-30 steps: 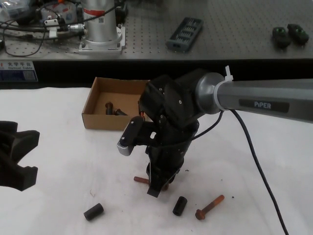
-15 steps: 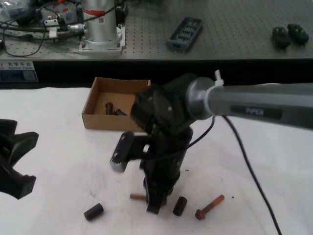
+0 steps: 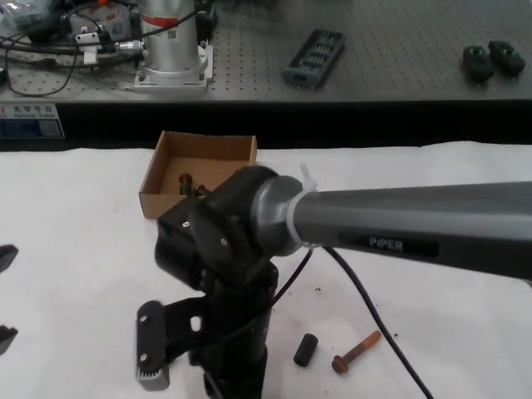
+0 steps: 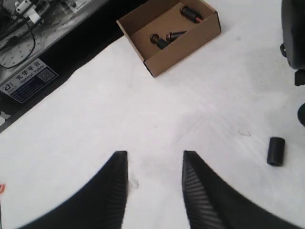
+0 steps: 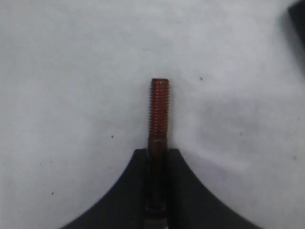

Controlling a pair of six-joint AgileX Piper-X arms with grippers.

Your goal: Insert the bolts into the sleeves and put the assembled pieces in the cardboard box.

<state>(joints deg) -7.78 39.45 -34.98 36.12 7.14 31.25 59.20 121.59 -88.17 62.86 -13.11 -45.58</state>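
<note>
Bright, even, diffuse light, faint soft-edged shadows

You see your right hand (image 5: 157,155) closed on a copper-coloured bolt (image 5: 159,102), its two dark fingers (image 5: 121,193) pressed against the shank from either side. The threaded end sticks out past the fingertips over the white table (image 5: 71,67). A dark shape (image 5: 298,16) cuts into one corner, too cropped to identify

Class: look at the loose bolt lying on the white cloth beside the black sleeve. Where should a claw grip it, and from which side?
Grip the bolt from above, likely on its shank near the head, pinching across it. It lies flat on the cloth, and this leaves the threaded tip free for the sleeve.
</note>
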